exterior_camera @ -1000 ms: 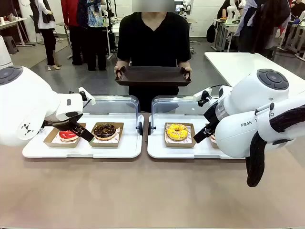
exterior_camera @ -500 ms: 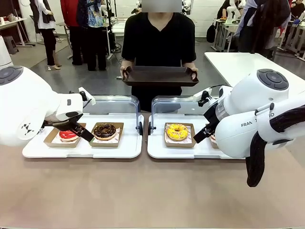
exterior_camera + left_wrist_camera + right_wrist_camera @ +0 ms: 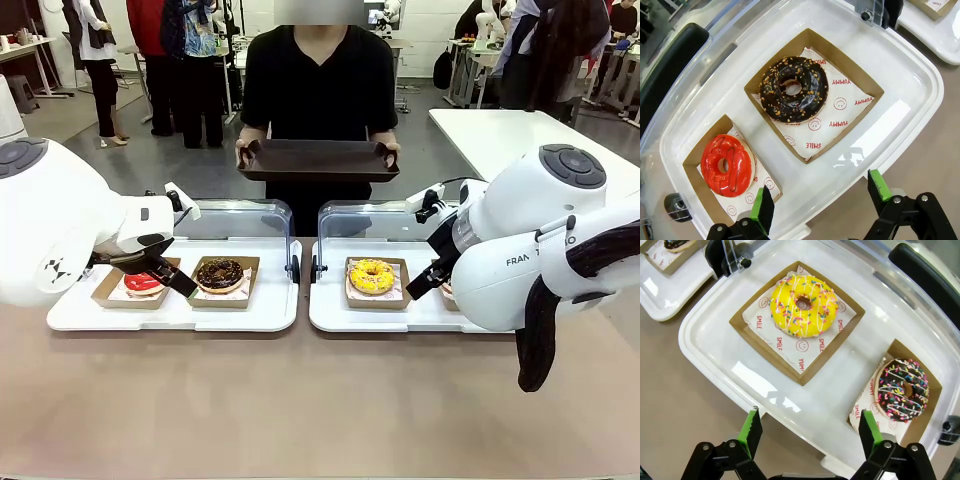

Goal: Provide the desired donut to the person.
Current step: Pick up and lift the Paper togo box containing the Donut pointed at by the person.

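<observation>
Across the table the person (image 3: 320,80) stands holding a dark brown tray (image 3: 318,160) in both hands. My left gripper (image 3: 820,192) hovers open over the front edge of the left white tray (image 3: 920,90). Beyond its fingers lie a red glazed donut (image 3: 726,164) and a chocolate donut with nuts (image 3: 793,89), each in a cardboard box. My right gripper (image 3: 810,424) is open too, above the right white tray (image 3: 705,340). That tray carries a yellow sprinkled donut (image 3: 803,306) and a chocolate sprinkled donut (image 3: 902,389). Neither gripper touches a donut.
Clear hinged lids (image 3: 235,215) stand open behind both white trays. Bare brown table (image 3: 300,400) stretches in front of them. Another white table (image 3: 520,130) is at the far right, and other people stand in the background.
The person and the brown tray shifted slightly right, then back left. Both arms and all the donuts stayed where they were.
</observation>
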`<action>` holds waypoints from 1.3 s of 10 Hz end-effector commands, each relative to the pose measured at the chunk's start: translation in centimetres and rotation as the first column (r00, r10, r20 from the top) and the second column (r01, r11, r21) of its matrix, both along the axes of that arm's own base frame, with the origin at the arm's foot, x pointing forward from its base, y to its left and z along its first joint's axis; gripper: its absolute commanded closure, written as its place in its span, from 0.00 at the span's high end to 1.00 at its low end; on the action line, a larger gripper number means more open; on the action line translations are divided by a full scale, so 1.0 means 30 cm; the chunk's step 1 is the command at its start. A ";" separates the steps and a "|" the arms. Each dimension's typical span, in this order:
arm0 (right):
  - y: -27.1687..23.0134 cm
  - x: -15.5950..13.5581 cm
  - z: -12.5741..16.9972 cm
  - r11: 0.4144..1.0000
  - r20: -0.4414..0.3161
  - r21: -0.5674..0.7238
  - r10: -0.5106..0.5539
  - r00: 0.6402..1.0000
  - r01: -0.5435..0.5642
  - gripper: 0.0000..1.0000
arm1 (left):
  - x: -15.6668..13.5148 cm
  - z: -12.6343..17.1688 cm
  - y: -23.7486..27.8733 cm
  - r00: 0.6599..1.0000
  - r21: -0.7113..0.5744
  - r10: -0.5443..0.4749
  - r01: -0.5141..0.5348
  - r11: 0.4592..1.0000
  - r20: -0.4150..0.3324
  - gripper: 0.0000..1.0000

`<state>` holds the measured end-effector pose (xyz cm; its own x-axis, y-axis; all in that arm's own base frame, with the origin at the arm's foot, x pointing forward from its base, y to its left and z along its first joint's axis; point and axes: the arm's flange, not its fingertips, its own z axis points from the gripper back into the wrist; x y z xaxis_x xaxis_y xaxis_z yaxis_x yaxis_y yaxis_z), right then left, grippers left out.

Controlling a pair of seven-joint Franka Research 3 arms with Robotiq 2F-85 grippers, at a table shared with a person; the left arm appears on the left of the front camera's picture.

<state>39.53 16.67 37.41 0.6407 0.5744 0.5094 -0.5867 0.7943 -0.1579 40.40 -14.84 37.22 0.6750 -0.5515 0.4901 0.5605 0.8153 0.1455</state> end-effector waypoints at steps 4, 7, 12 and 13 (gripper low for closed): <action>0.000 0.000 0.000 1.000 0.000 0.000 0.000 1.000 0.000 1.00 | 0.000 0.000 0.000 1.000 0.000 0.000 0.000 1.000 0.000 1.00; -0.043 -0.073 0.202 1.000 -0.084 -0.012 -0.028 0.996 0.027 1.00 | -0.074 0.176 0.034 0.997 0.080 -0.011 0.017 0.997 -0.077 1.00; -0.063 -0.181 0.641 0.999 -0.035 -0.041 -0.012 0.999 0.011 1.00 | -0.129 0.585 0.127 1.000 0.077 -0.029 0.030 0.997 -0.012 1.00; -0.064 -0.208 0.702 0.999 -0.010 -0.049 -0.017 1.000 0.017 1.00 | -0.143 0.653 0.135 1.000 0.082 -0.019 0.017 0.996 0.012 1.00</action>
<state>33.47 14.65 58.19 0.6561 0.5752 0.4885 -0.5803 0.7984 -0.1606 36.14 -11.28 56.22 0.6644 -0.5901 0.4586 0.5752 0.7956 0.1904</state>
